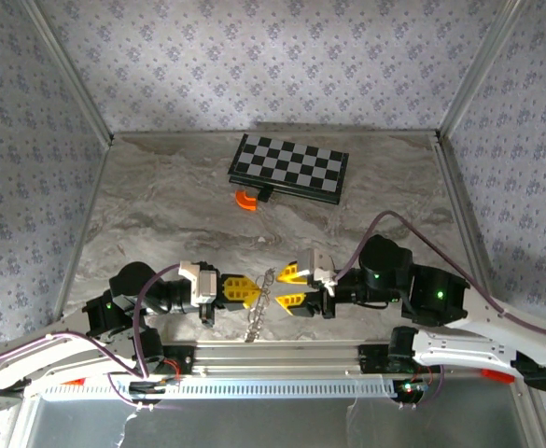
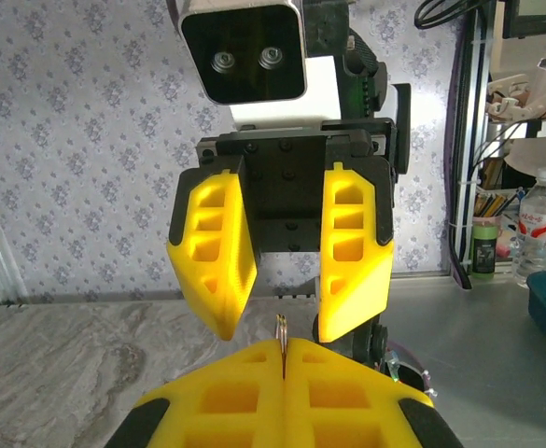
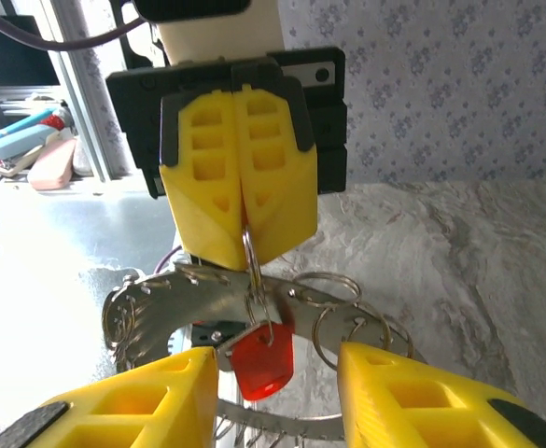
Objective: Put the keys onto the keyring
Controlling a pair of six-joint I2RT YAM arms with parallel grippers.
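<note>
One red key [image 3: 263, 359], one chessboard [image 1: 289, 168], two pincers [image 1: 256, 291] [image 1: 285, 287]

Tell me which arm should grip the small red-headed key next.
Right, probably. The right gripper stands open, flanking the small red-headed key, which hangs from the thin silver metal ring; the left gripper is shut on that ring.

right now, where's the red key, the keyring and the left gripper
red key [image 3: 263, 362], right wrist view, on its red head
keyring [image 3: 250, 271], right wrist view, on the wire just below the tips pinching it
left gripper [image 3: 242, 250], right wrist view, on the seam between its shut yellow tips
</note>
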